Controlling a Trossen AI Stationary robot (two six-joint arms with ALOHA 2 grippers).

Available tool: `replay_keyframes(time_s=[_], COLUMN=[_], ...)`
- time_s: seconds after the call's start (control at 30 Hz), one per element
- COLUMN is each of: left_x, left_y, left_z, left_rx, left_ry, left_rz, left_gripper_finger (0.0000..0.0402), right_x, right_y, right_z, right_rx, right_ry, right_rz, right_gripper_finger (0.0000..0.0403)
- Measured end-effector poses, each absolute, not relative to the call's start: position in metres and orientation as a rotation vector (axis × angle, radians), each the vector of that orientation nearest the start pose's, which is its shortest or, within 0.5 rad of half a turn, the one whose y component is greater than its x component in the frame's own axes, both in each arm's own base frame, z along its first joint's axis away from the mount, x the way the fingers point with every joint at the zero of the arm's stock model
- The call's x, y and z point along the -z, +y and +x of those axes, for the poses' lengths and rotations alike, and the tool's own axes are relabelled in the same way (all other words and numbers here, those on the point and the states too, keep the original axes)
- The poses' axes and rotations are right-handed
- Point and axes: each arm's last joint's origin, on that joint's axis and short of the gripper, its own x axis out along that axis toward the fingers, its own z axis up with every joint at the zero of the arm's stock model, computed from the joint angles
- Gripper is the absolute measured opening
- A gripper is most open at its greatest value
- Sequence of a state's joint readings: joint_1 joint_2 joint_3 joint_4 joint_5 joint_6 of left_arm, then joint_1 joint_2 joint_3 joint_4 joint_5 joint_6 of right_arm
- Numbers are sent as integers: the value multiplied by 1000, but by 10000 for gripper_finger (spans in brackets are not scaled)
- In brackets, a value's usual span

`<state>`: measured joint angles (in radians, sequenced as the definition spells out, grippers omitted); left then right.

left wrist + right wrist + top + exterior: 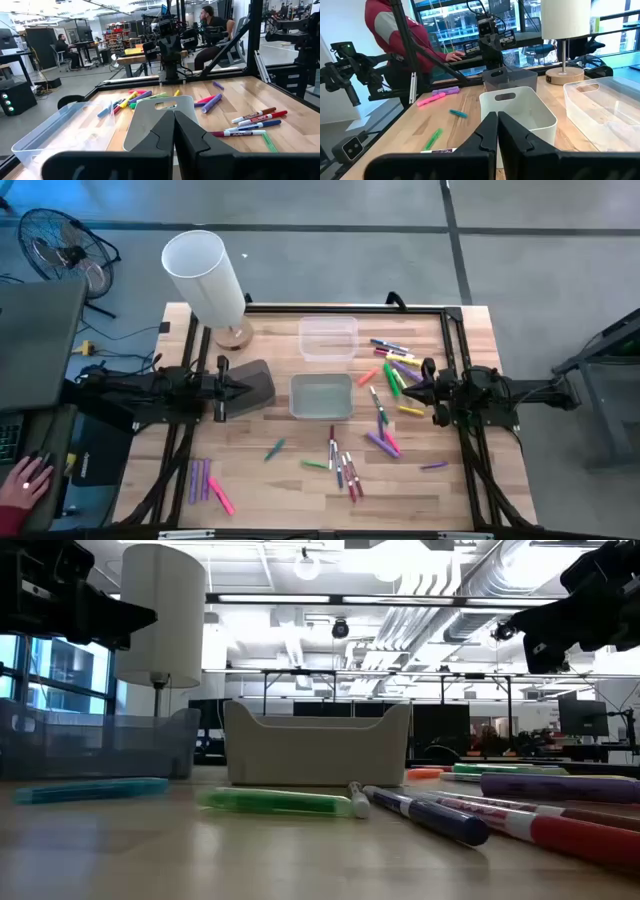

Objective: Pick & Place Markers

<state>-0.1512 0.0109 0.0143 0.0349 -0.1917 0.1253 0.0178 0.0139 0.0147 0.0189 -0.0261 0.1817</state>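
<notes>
On the table [470,330] markers [392,370] lie loose: a heap near the right edge just beside the right gripper [414,387], more toward the front edge at centre, and a purple-pink few [205,480] by the front left corner. None sit in the white bin [321,397] at centre or the clear bin [328,337] behind it. Right gripper hovers over the heap, fingers pressed together, holding nothing. Left gripper [245,387] hangs above a grey bin [262,385] left of centre, fingers also closed, empty. Lamp [205,277] stands at the back left corner. A person's hand [22,480] shows off the left edge.
</notes>
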Motion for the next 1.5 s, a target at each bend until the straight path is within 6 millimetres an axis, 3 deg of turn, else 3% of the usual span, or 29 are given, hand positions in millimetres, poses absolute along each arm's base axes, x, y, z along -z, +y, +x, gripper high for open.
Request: replay_keyframes(time_s=[1.5], left_x=[-171], left_y=[-9], left_z=[97], left_rx=[-43], left_ry=[-35], left_rz=[119], left_gripper_finger=[1], right_x=[-169], right_y=[2], right_z=[98], right_rx=[-46], right_ry=[-16], right_rz=[182], right_gripper_finger=[3])
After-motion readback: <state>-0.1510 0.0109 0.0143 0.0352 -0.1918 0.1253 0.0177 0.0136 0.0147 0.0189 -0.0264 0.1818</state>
